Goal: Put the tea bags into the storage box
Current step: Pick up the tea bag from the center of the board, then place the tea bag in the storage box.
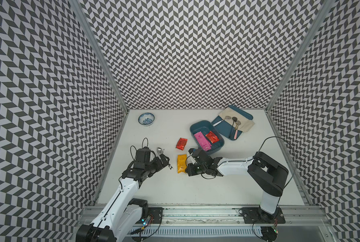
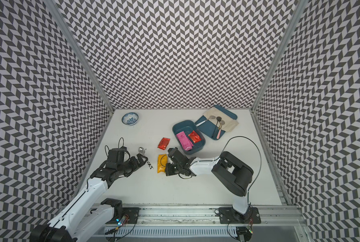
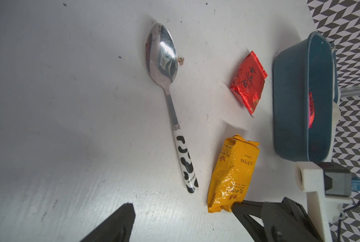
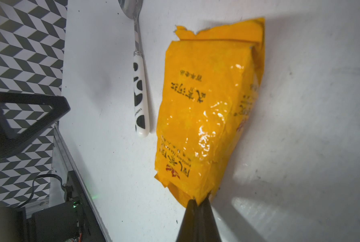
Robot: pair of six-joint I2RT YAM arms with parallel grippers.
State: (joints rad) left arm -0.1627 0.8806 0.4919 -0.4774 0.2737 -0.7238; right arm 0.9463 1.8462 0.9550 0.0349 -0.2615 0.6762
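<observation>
Right tool [image 4: 198,204] clenched on bare corner of crinkly yellow-orange foil tea sachet [image 4: 206,109], lying on white counter [image 4: 300,83] short of deep teal plastic storage box [image 1: 192,130]. Thin pinch: may slip or tear on lifting. Left tool [image 3: 183,207] released, empty.

Storage box [image 1: 195,127]: pink sachet [image 1: 202,142] and red sachet [image 1: 212,137] inside;
Worktop [image 1: 164,188]: second red sachet [image 1: 181,143] and yellow sachet [image 1: 181,163] lying outside it;
Right claw [image 1: 187,170]: at the yellow sachet's near end

Spoon [image 3: 170,102] — just beside yellow sachet [image 3: 233,171]
</observation>
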